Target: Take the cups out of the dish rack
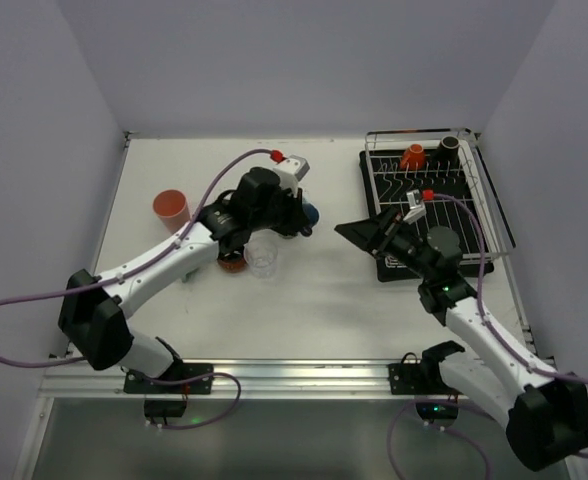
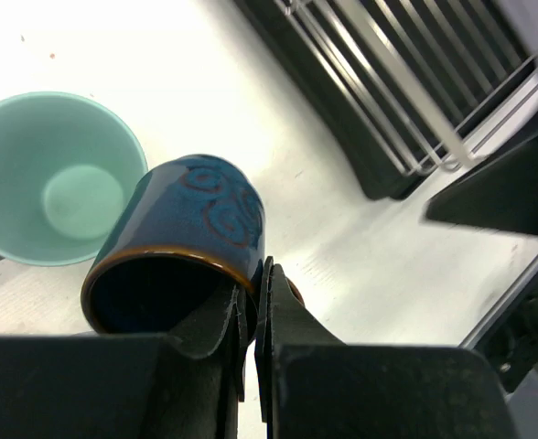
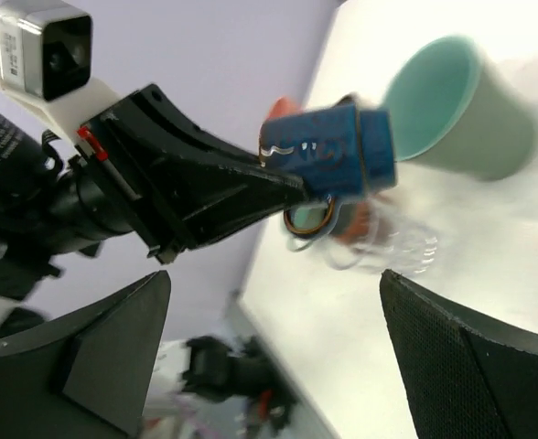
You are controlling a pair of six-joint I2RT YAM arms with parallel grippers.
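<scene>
My left gripper is shut on the rim of a blue cup with swirl marks, one finger inside and one outside, and holds it tilted over the table left of the dish rack. The blue cup also shows in the right wrist view. A teal cup stands just beside it. My right gripper is open and empty at the rack's left edge, facing the left gripper. An orange cup and a dark brown cup sit at the back of the rack.
A salmon tumbler stands at the left of the table. A clear glass and an orange-brown cup stand under the left arm's wrist. The left arm's purple cable arcs over the table's middle. White walls close in both sides.
</scene>
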